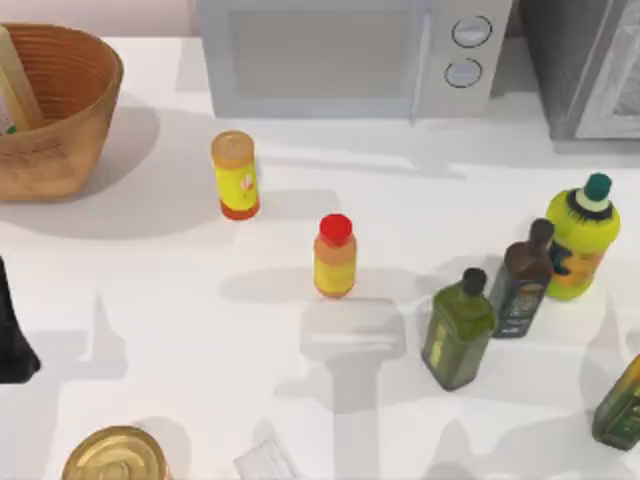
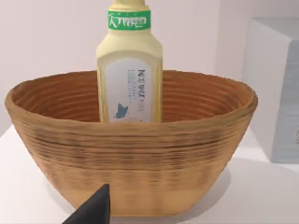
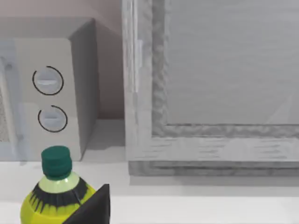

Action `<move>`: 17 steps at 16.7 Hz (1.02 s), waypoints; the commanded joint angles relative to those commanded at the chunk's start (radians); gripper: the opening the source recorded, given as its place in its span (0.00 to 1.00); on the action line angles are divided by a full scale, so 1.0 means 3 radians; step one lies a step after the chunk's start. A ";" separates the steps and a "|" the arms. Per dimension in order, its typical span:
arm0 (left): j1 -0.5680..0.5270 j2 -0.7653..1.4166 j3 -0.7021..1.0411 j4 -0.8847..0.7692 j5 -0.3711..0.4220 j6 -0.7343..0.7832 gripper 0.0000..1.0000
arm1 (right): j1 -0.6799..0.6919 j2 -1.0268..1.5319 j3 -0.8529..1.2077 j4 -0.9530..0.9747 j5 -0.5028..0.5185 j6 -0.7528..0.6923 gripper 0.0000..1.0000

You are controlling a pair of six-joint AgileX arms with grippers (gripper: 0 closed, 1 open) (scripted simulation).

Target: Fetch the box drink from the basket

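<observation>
Box drink: tall pale cream-yellow carton [image 2: 129,70] w/ green band near top, white label w/ green print; stands upright inside basket, near its far wall as seen from left wrist cam. In top view only a sliver of it [image 1: 14,88] at the frame's left edge.
Basket: large round orange-brown woven wicker bowl [image 1: 62,125], ribbed sides, at back-left corner of white bench [image 1: 160,300].
Left arm: dark part [image 1: 14,340] at top view's left edge, well in front of basket. Left wrist cam faces basket [image 2: 135,172] head-on; one dark finger tip [image 2: 93,209] low in frame, short of the basket wall, not touching. Carton is beyond and above it, apart.
Left jaws: can't tell how far open; nothing held that I can see.
Right arm: wrist cam shows a dark finger tip [image 3: 93,207] just beside a yellow-green bottle w/ dark green cap [image 3: 56,191]; grey microwave w/ two round dials [image 3: 46,98] behind.
Right jaws: can't tell.
Other items: small yellow bottle w/ tan cap [image 1: 235,175], small yellow bottle w/ red cap [image 1: 335,256], both mid-bench, well apart from basket.
</observation>
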 joint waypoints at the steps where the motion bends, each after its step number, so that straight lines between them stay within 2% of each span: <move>1: 0.0000 0.0000 0.0000 0.0000 0.0000 0.0000 1.00 | 0.0000 0.0000 0.0000 0.0000 0.0000 0.0000 1.00; 4: 0.0010 0.0105 0.0049 0.0094 0.0018 0.0000 1.00 | 0.0000 0.0000 0.0000 0.0000 0.0000 0.0000 1.00; 8: 0.0066 0.0741 0.0316 0.0602 0.0110 0.0001 1.00 | 0.0000 0.0000 0.0000 0.0000 0.0000 0.0000 1.00; 12: 0.0158 0.1907 0.0729 0.1379 0.0245 0.0007 1.00 | 0.0000 0.0000 0.0000 0.0000 0.0000 0.0000 1.00; 17: 0.0299 0.3740 0.1319 0.2488 0.0425 0.0019 1.00 | 0.0000 0.0000 0.0000 0.0000 0.0000 0.0000 1.00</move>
